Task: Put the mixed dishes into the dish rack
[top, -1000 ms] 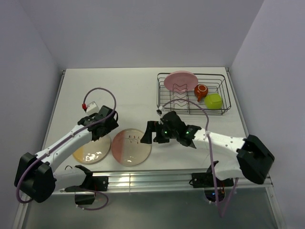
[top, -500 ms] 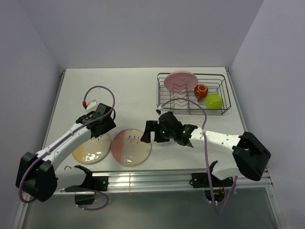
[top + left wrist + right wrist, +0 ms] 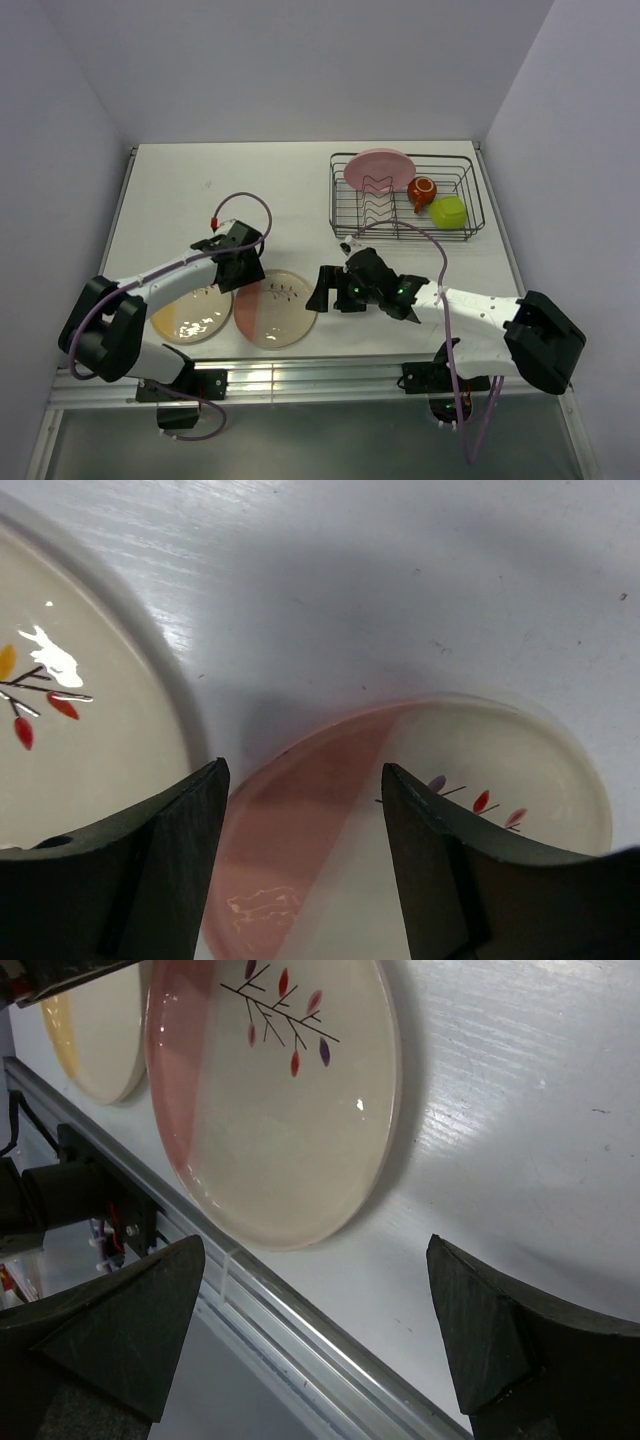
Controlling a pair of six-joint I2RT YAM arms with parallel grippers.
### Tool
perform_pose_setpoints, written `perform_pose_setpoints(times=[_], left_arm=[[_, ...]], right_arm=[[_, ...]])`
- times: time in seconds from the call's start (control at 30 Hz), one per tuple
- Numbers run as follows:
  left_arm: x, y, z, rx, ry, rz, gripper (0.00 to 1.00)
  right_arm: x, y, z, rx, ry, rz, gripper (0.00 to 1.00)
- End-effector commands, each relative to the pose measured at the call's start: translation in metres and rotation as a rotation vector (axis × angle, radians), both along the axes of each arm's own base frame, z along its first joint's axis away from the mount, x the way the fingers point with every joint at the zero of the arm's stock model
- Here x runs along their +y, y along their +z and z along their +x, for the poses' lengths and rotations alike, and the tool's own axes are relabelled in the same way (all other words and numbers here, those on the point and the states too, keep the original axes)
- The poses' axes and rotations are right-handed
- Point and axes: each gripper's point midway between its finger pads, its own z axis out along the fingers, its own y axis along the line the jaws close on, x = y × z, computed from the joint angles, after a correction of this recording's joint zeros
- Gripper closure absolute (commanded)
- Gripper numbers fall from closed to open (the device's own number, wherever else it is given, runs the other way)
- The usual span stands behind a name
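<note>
The dish rack stands at the back right. It holds an upright plain pink plate, the orange-red cup and the lime-green bowl. Near the front edge lie the pink-and-cream plate and, left of it, the yellow-and-cream plate. My left gripper hovers open over the pink-and-cream plate's pink back-left rim. My right gripper is wide open just beside that plate's right rim, holding nothing.
A metal rail runs along the table's front edge, just below the two flat plates. White walls close in the table at the back and both sides.
My left gripper moved right, from over the yellow-and-cream plate to the pink-and-cream plate's rim, and its jaws narrowed somewhat. The right gripper shifted slightly right and nearer.
</note>
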Motion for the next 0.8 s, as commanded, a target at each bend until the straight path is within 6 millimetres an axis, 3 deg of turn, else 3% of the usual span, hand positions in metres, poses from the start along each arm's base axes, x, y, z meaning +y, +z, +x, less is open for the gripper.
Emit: perform_pose_setpoints(times=[0.0,0.37,0.63,0.77], left_arm=[[-0.009,-0.008,0.002,0.012,-0.053,-0.008,0.33],[-0.023,-0.045,-0.006,0.08,-0.095,0.005,0.39],[-0.071,-0.063,-0.033,0.138,-0.226,-0.052,0.63],[-0.077,-0.067,-0.041,0.144,-0.245,-0.061,0.74]], right_arm=[[0.004,0.012,0.002,-0.034,-0.011,0.056,0.0],[-0.002,0.008,0.0,-0.044,-0.014,0.044,0.0],[-0.016,-0.013,-0.005,0.001,-0.053,-0.022,0.0],[-0.031,-0.03,-0.011,0.039,-0.103,-0.064,0.0]])
